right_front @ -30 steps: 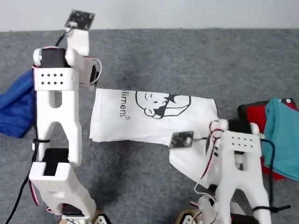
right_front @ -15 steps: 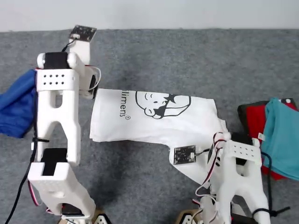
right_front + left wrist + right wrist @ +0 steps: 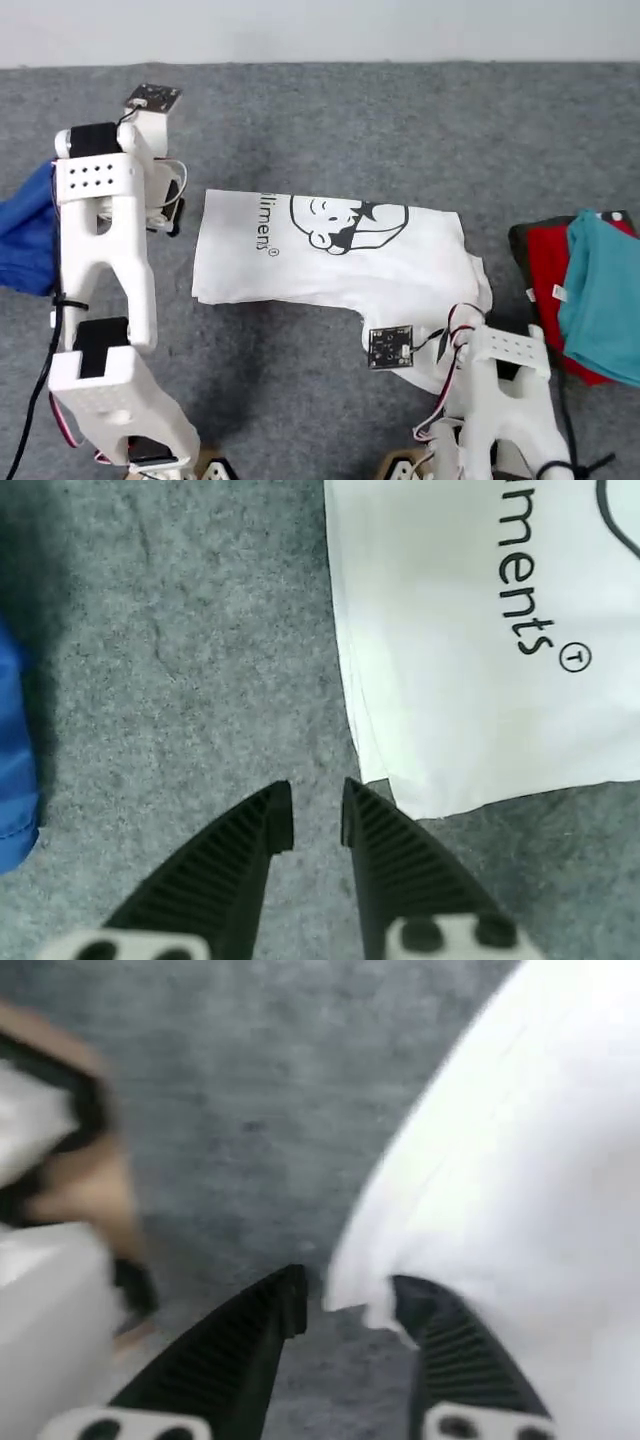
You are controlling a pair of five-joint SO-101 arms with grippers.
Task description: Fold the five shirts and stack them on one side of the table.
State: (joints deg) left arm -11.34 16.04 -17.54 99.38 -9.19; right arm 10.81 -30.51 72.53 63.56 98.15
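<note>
Seemingly, right gripper (image 3: 347,1295) around white shirt (image 3: 330,262) edge.

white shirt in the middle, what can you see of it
The white shirt lies flat on the grey felt-like table, folded into a broad band with layered edges. It looks like thin soft cotton, with black lettering and a cartoon face on top. One rumpled part trails off towards the right arm; its edge sits between the open fingers of the right gripper. The left gripper, slightly open, is over bare table beside the shirt's corner, not touching it.
</note>
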